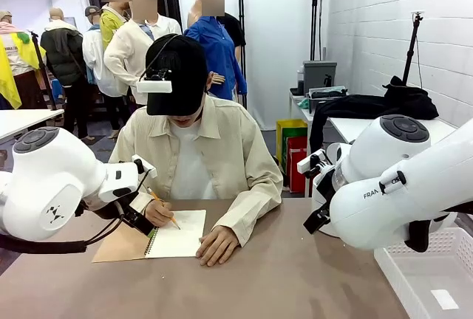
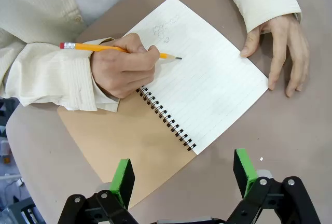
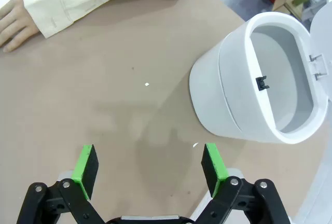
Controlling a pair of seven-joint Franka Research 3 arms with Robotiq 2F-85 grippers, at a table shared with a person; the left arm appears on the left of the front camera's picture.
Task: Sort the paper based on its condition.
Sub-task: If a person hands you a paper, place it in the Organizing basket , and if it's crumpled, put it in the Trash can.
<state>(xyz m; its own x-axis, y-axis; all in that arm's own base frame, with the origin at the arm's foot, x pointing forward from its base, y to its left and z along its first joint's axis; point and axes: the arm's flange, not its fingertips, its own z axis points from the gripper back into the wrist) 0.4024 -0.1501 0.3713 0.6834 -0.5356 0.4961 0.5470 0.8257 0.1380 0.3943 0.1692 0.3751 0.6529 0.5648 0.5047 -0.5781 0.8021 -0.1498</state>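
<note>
Table (image 1: 295, 275): it is being shared by a seated person at the far side and the two arms at the near side.
Spiral notebook (image 2: 207, 84): it is being kept open and flat, left of the table's middle, with its brown cover (image 2: 129, 146) folded out toward the left.
Paper: where loose sheets are lying cannot be told; a lined white page, bound by the coil, is being written on.
Pencil (image 2: 119, 49): it is being held in the person's writing hand (image 2: 122, 66), with its tip being pressed to the page near faint marks.
Other hand (image 2: 282, 47): it is being laid flat on the table, with its thumb touching the page's right edge.
Left gripper (image 2: 182, 162): it is being held released, with nothing between its jaws, above the notebook's near edge.
Right gripper (image 3: 149, 149): it is being held released and empty over bare table, on the right.
White hollow object (image 3: 228, 94): it is being seen just beside the right gripper; what it is cannot be told.
White basket (image 1: 403, 282): it is being kept at the near right corner.
</note>
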